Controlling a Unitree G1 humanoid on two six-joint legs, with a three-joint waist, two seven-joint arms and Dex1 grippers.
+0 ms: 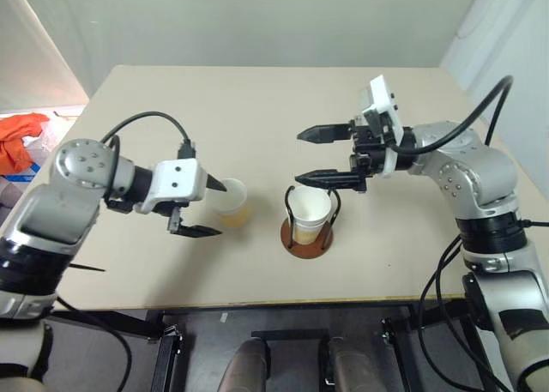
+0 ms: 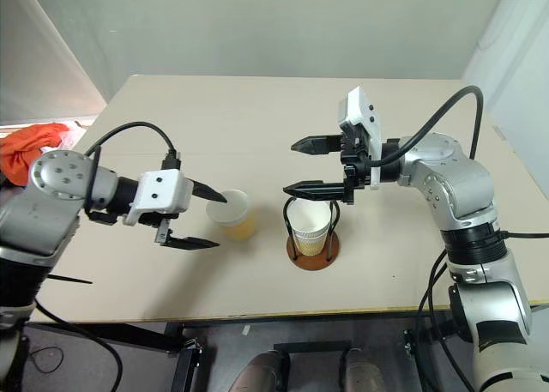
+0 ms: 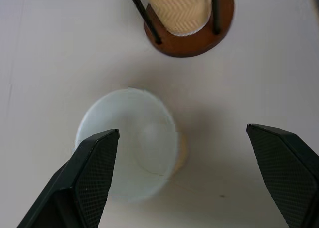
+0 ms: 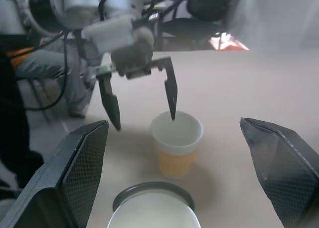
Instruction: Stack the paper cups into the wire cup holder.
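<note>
Tapered paper cup (image 1: 232, 202) upright on matte beige tabletop (image 1: 257, 100) | nested cups (image 1: 310, 213) in wire cup holder (image 1: 307, 238), round brown base | left gripper (image 1: 204, 208) spread wide about lone cup's rim, empty | right gripper (image 1: 319, 156) agape above holder, empty

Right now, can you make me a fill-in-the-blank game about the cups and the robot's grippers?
1. The cup in the wire cup holder stands ____ way up.
2. The loose paper cup stands on the ____.
3. The left gripper has its fingers ____ near the loose cup.
4. The right gripper hovers ____ the holder, holding nothing.

Missing words: right; table; open; above
</note>
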